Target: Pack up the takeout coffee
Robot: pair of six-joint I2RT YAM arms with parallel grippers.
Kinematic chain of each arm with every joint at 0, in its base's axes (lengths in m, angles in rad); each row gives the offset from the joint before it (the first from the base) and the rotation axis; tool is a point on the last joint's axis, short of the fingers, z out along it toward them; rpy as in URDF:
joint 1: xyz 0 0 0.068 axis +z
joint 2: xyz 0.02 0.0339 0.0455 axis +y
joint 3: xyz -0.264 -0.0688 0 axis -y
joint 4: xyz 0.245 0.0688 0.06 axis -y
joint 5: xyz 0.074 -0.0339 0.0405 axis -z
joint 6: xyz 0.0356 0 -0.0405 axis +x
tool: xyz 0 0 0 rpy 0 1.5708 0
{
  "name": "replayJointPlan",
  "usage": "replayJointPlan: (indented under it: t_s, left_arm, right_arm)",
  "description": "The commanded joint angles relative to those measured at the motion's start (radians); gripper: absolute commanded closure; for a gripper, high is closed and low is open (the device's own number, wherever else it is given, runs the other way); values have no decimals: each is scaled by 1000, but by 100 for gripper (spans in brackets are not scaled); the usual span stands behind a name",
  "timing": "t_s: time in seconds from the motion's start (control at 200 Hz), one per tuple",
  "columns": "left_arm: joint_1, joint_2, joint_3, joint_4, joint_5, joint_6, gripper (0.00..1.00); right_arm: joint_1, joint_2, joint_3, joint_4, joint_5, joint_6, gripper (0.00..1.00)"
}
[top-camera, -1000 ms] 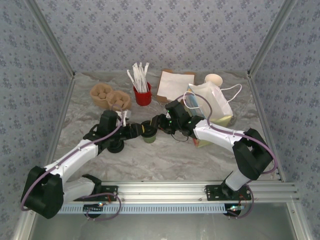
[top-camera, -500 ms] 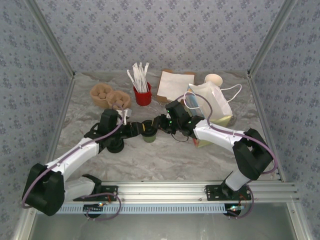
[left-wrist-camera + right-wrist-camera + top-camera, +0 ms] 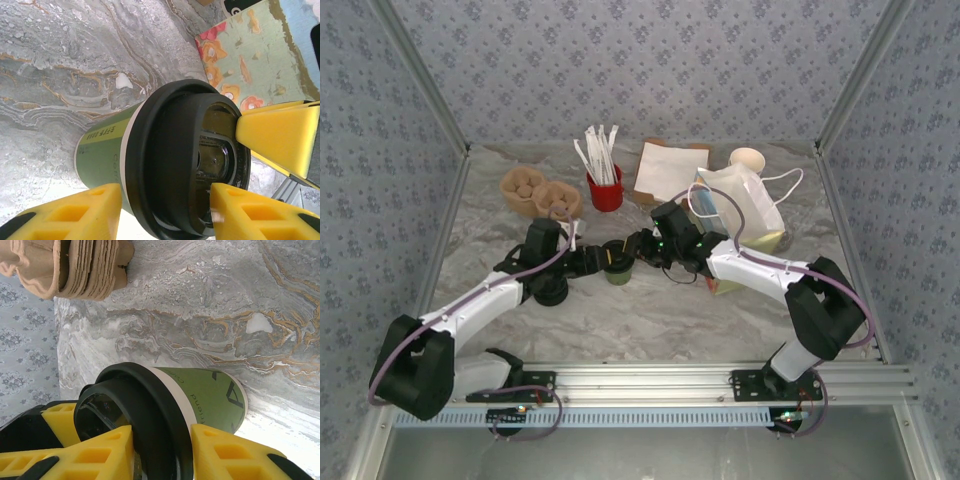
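Note:
The takeout coffee [image 3: 617,272] stands upright mid-table, an olive-green cup [image 3: 102,160] with a cream rim and a black lid [image 3: 170,160] on it. My left gripper [image 3: 592,258] reaches it from the left. In the left wrist view that gripper [image 3: 165,200] is shut across the lid, one yellow finger at the rim and the other on the lid's top. My right gripper [image 3: 635,248] comes from the right and is shut on the lid's rim [image 3: 162,440], with the green cup wall [image 3: 215,395] beyond it. One of its fingers [image 3: 280,135] rests on the lid top.
A white-and-yellow paper bag [image 3: 745,205] stands just behind the right arm. Behind the cup are a red holder of white sticks [image 3: 605,190], brown pulp cup carriers [image 3: 540,195], a napkin stack [image 3: 670,170] and a pale cup [image 3: 747,158]. Aluminium frame posts edge the table.
The right gripper's jaws have narrowed onto the lid's rim. The left arm has edged slightly right; the cup has stayed in place.

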Motion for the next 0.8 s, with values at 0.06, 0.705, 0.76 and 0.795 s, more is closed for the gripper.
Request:
replayJointPlan:
  t_s: [0.06,0.705,0.76,0.795]
  left_arm:
    - [-1,29,-5,25,-6,24,50]
    - [5,40,-76,57,-18,30,52]
    - [5,39,-84,60,-19,29,52]
    - [5,40,-89,63,-22,31,52]
  right_arm:
    - [-2,39,-48,-47,6,33,65]
    - [9,57,-66,-78,32,27,64]
    - [9,56,-62,-87,36,22,63]
    - [9,56,-62,-89,38,22,63]
